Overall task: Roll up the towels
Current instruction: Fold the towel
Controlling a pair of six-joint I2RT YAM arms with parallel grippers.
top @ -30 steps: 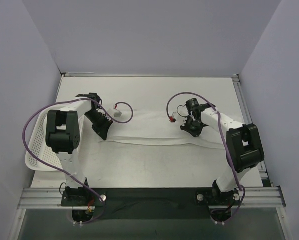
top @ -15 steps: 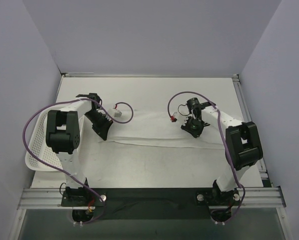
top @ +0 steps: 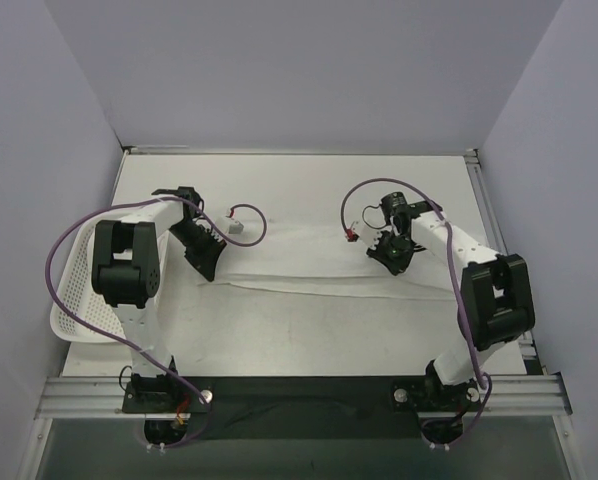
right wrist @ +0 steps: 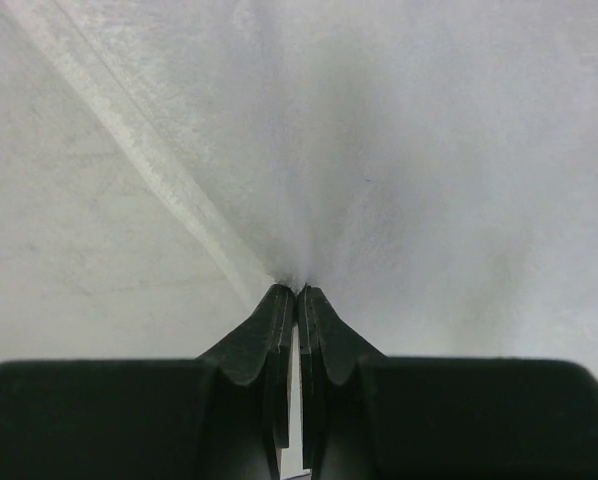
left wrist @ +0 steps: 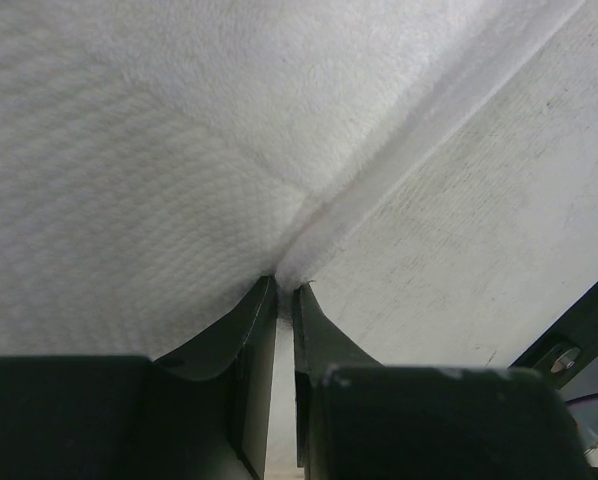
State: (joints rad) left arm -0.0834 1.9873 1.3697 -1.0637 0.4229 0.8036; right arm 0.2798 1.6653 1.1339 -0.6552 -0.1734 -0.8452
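The towel (top: 309, 262) is lying flat across the middle of the table (top: 279, 335). Your left gripper (top: 207, 272) is pinching its left end, and your right gripper (top: 394, 266) is pinching its front edge farther right. Both arms are angling down. The basket (top: 71, 290) is sitting at the left edge, with your left arm hiding part of its inside.

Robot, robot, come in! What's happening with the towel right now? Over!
Left end effector pinching towel edge. Right end effector pinching it farther right. Towel flat, not yet rolled. Basket off to the left, partly hidden by left arm.
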